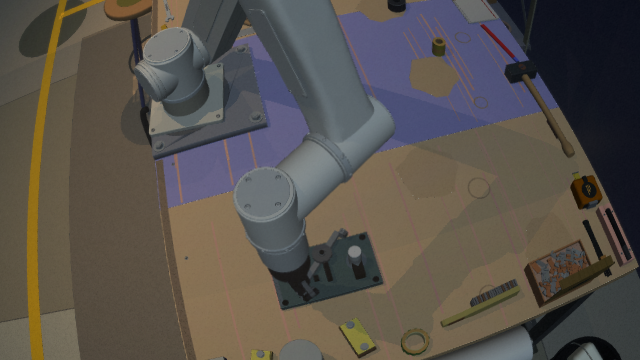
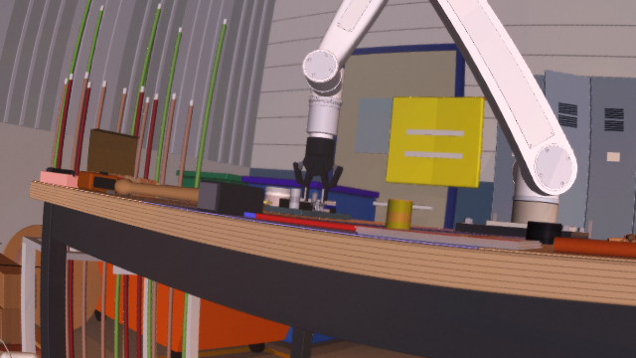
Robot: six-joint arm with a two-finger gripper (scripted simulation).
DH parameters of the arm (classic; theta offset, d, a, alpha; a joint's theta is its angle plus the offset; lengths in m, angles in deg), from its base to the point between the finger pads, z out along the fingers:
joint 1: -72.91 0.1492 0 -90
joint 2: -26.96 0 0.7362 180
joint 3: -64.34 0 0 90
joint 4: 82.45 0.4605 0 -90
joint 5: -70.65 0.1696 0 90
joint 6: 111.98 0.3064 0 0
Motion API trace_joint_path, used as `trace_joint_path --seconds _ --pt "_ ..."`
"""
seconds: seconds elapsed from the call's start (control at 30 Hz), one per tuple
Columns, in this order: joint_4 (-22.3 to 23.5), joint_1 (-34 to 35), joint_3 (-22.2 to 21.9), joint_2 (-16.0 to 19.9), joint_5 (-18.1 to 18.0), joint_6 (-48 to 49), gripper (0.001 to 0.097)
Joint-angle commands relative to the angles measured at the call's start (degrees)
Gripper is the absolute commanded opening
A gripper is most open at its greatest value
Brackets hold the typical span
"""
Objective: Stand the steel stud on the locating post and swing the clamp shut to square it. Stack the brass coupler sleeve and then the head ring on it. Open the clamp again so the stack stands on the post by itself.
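The steel stud (image 1: 354, 254) stands upright on the locating post of the dark fixture plate (image 1: 327, 270), apart from the clamp arm (image 1: 325, 251) to its left. The clamp arm runs diagonally across the plate, and its near end lies under my gripper (image 1: 303, 288). My gripper (image 2: 318, 193) hangs low over that end of the clamp, at the plate's left corner. It is open and holds nothing. The brass coupler sleeve (image 1: 439, 46) stands far off on the purple mat. The black head ring (image 1: 397, 5) sits at the bench's far edge.
Behind the fixture my arm's base (image 1: 172, 75) is bolted to a grey plate. A mallet (image 1: 542, 102), a tape measure (image 1: 585, 190) and a tray of scraps (image 1: 558, 270) line the right edge. A brush (image 1: 482, 301), a tape roll (image 1: 415, 341) and a yellow block (image 1: 357, 337) lie along the near edge.
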Motion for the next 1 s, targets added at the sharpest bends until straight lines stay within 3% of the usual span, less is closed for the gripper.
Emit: trace_joint_path --seconds 0.0,0.17,0.83,0.97 --pt "0.0 0.0 0.0 -0.1 0.0 0.0 0.048" --pt "0.0 0.0 0.0 0.0 0.0 0.0 0.048" --pt "0.0 0.0 0.0 0.0 0.0 0.0 0.008" --pt "0.0 0.0 0.0 0.0 0.0 0.0 0.008"
